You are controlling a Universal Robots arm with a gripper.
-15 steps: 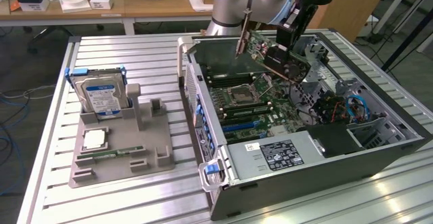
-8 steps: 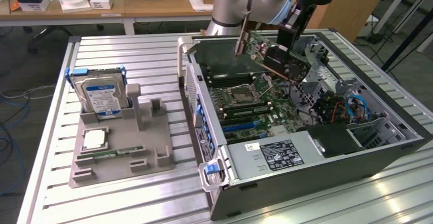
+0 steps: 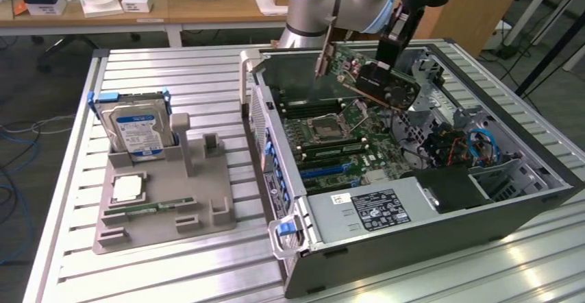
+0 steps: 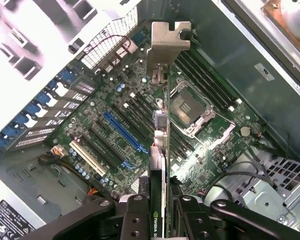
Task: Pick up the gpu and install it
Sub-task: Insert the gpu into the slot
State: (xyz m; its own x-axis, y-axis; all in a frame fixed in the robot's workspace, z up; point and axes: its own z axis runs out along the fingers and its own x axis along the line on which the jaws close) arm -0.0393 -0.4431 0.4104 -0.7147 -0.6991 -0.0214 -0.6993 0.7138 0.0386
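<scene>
Three edges bound the open computer case in the exterior view: nearest, the power supply at six o'clock, the drive bay at three, the side wall at nine. Between them the motherboard lies uncovered, with free room above. Farther back the gpu hangs on edge over the board, clamped in the gripper, whose fingers pinch it narrowly from above near its four o'clock end. Its long axis runs ten to four o'clock, with the silver bracket at ten.

Exterior high oblique, wrist close above motherboard
</scene>
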